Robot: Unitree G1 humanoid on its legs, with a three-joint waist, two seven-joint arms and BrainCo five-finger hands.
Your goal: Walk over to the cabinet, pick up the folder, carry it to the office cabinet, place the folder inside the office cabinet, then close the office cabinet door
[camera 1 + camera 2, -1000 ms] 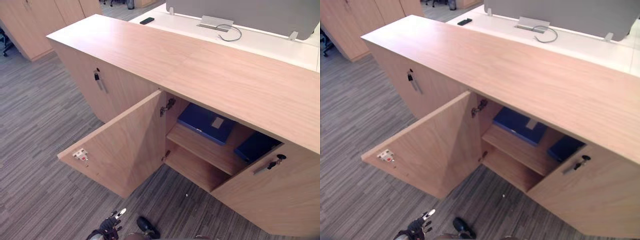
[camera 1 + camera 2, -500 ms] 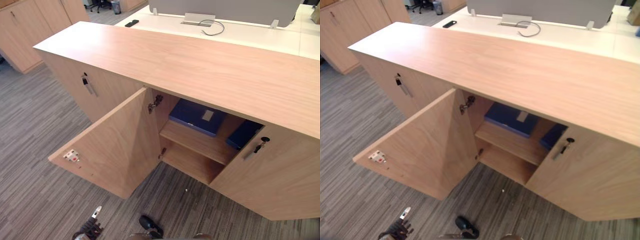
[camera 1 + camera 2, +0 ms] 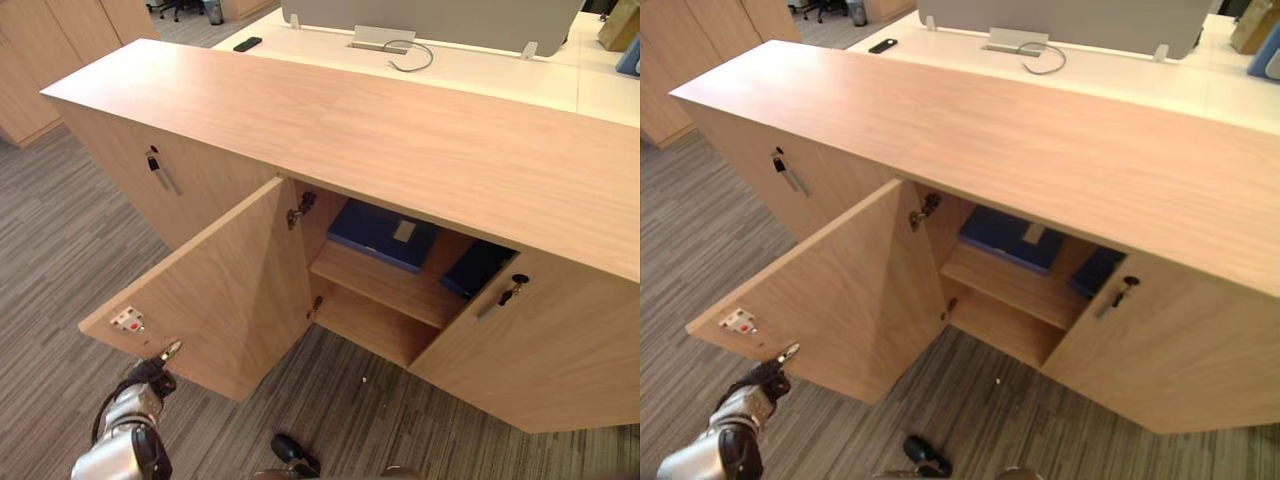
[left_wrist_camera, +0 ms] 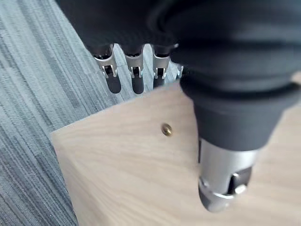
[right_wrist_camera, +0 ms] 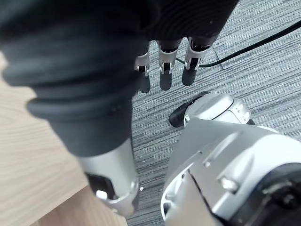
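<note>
A blue folder [image 3: 380, 232] with a pale label lies flat on the upper shelf inside the wooden office cabinet [image 3: 400, 130]. A second blue folder [image 3: 475, 268] lies to its right, half hidden by the right door [image 3: 530, 340]. The left door [image 3: 220, 290] swings wide open. My left hand [image 3: 150, 380] is raised at the lower left, just below that door's outer bottom corner. In the left wrist view its fingers [image 4: 134, 70] are straight and open, close to the door's edge [image 4: 131, 174]. My right hand [image 5: 162, 70] hangs open over the carpet, holding nothing.
A shut cabinet door with a key handle [image 3: 160, 172] is on the left of the opening. The right door has a key handle [image 3: 503, 296] and is shut. Behind the cabinet is a white desk [image 3: 480, 70] with a black device [image 3: 247, 43] and a cable [image 3: 405, 58].
The camera has shifted, so the cabinet sits differently in the picture. My left hand has risen from the bottom edge up to the open door's lower corner.
</note>
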